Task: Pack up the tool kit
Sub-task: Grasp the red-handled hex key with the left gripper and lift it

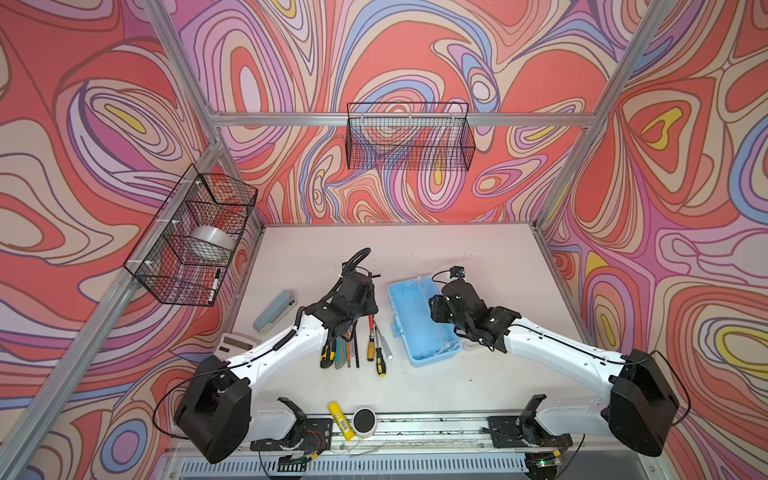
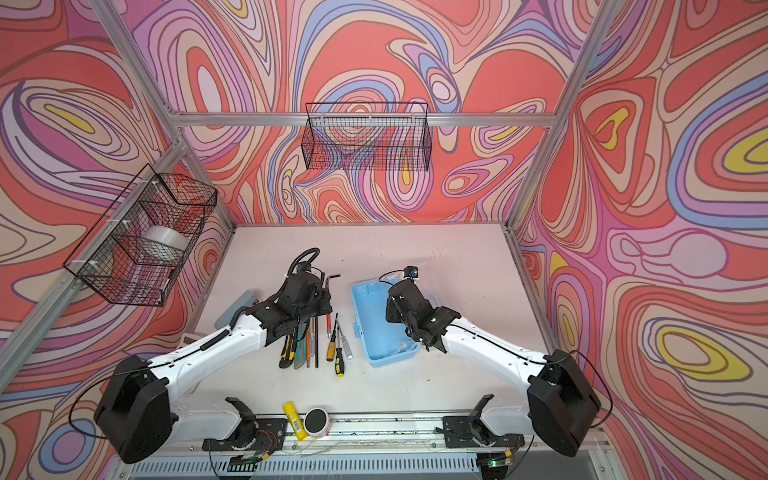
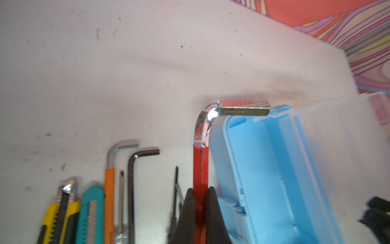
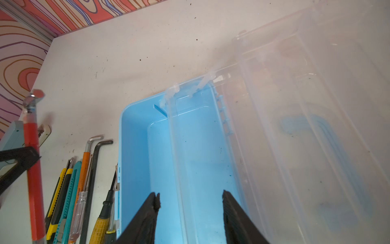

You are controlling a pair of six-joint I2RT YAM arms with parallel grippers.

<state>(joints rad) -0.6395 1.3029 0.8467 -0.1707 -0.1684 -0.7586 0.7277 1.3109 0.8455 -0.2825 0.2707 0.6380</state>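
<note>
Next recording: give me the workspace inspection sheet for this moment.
Surface: white table, speckled with dark marks.
Job's things: blue case open and empty; red hex key gripped; other tools in a row beside the case.
Clutter: stapler, calculator, yellow stick, round puck.
Grippers: left gripper shut on the red hex key; right gripper open above the case.
Cables: black hose loops at the left wrist.
Surroundings: back basket; side basket with tape roll; swirl-patterned walls.

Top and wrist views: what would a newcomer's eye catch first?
The left claw, shut on a red-sleeved hex key, holds it above the table. Beside it the light-blue case lies open and empty, the right claw open over it. Knives, hex keys and screwdrivers lie in a row left of the case.
</note>
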